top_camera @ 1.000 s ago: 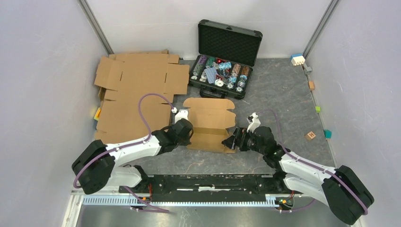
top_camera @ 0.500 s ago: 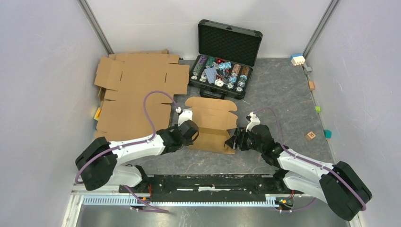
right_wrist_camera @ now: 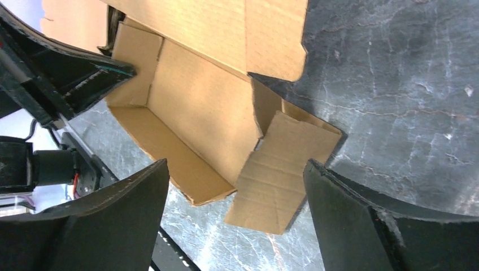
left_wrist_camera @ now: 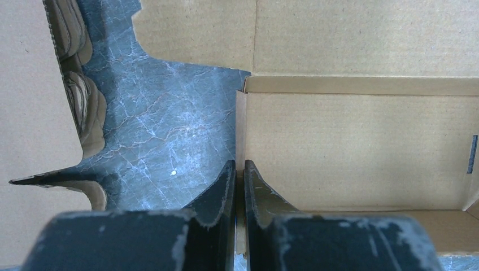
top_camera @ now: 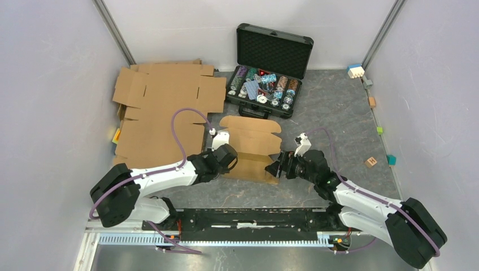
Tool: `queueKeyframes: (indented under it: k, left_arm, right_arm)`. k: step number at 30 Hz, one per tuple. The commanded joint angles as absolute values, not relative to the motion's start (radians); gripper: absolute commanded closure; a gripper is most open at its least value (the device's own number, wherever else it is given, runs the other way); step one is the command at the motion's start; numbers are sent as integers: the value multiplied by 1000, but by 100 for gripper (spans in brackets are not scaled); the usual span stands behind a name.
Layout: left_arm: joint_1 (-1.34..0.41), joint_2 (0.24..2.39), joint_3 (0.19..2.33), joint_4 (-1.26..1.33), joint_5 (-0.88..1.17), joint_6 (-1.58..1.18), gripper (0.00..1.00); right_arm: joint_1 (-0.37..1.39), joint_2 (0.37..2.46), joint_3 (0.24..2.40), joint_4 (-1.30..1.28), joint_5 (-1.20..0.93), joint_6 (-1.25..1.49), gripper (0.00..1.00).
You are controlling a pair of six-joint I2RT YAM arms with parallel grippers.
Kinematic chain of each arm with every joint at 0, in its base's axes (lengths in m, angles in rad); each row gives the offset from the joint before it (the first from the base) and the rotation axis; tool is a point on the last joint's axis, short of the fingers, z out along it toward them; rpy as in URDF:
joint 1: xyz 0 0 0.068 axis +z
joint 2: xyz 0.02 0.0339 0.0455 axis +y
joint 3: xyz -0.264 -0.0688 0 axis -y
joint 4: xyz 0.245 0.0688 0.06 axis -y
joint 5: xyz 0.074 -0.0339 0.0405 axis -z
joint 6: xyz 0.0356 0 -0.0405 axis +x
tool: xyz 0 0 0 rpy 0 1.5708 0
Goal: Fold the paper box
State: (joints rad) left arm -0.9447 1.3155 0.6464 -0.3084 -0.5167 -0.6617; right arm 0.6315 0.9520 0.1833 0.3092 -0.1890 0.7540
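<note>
Top external view: one paper box point(top_camera: 251, 148) lies near the middle of the grey table point(top_camera: 339, 113), partly formed, with its lid panel lying flat toward the far side and its tray toward the arms. There are two grippers, one black case of chips point(top_camera: 265, 84) standing open beyond the box, a pile of at least two bigger flat cardboard sheets point(top_camera: 158, 107) at the far left, and several small blocks point(top_camera: 370, 162) along the right edge, too small to count surely. The box sits between the two grippers. The left gripper point(left_wrist_camera: 239, 169) is at the box's left end, its fingers nearly together and pinching the thin upright side wall. The right gripper point(right_wrist_camera: 236, 164) is at the right end, spread wide, with the loose end flap lying between its fingers; whether it touches the card cannot be told.
</note>
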Motion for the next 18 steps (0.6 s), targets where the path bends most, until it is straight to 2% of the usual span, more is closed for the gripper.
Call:
queueKeyframes:
  k: [1, 4, 12, 18]
  left_arm:
    - [-951, 1305, 670, -304, -560, -661, 98]
    - [-951, 1300, 653, -293, -566, -679, 98]
    - [-892, 1291, 569, -168, -455, -707, 98]
    - [-887, 1259, 550, -172, -453, -706, 98]
  right_arm:
    - [627, 978, 231, 234, -148, 734, 2]
    - [627, 978, 244, 173, -111, 726, 2]
    - [627, 955, 218, 211, -110, 801, 2]
    - [627, 967, 227, 210, -92, 830, 2]
